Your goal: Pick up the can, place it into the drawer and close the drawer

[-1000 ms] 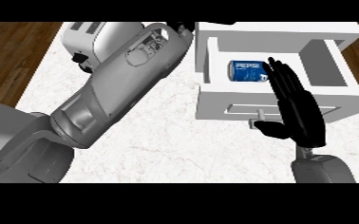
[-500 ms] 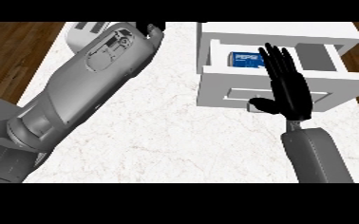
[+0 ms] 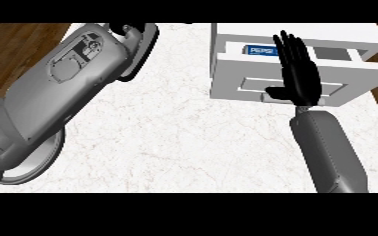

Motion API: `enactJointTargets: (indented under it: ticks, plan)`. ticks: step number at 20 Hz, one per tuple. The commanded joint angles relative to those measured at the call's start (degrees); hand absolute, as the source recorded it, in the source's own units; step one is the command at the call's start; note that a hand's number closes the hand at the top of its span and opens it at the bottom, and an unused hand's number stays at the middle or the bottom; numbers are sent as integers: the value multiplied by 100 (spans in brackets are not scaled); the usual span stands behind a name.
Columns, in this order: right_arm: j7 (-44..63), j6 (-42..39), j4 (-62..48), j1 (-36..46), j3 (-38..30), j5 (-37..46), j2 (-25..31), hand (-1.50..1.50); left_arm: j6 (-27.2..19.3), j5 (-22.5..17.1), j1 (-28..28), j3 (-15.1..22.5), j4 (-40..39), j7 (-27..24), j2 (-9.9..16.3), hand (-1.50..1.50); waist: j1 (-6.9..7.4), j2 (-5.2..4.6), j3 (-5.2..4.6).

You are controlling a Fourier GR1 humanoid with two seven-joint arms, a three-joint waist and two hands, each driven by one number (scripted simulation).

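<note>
Forearm and left hand [image 3: 131, 30] rise along the table's [image 3: 177, 130] left side toward its far edge, fingers hidden, so their state can't be told. Moving right, the drawer [image 3: 244, 75] at the far right corner stands open with the can [image 3: 260, 50] lying inside. Right hand [image 3: 299, 77] flat, fingers straight and together, against the drawer front. Placing looks done; closing remains.

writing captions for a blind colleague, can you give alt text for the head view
The right hand, fingers straight, is against the front of an open white drawer with a blue can lying inside. The drawer sits on a white marble counter. The left forearm crosses the view's left, and its hand is mostly cut off at the top.
</note>
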State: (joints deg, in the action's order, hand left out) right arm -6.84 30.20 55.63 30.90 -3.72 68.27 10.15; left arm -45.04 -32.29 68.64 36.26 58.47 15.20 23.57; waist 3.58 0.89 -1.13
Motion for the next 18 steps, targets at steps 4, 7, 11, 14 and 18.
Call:
enactJointTargets:
  ticks: [4, 7, 11, 14, 18]
  plan:
    - [7, 648, -1644, 880, -372, 36, -155, -150, -25, 202, -580, 135, 911, 268, 432, -150, 100, -131, 124]
    - [131, 985, -2237, 1446, -512, 130, -243, -150, -74, 213, -732, 36, 876, 178, 255, -150, 71, -183, 124]
    - [217, 954, -2931, 2210, -699, 218, 41, -150, -71, 348, -1186, 61, 1096, 1, 384, -150, 132, -205, 123]
    - [54, 1155, -3245, 2510, -874, 65, 118, -150, 34, 276, -1327, -79, 1519, 176, 614, -150, 165, -197, 124]
    - [276, 1326, -3640, 2782, -862, 224, 68, -150, -18, 409, -1615, 13, 1699, 122, 585, -150, 206, -225, 125]
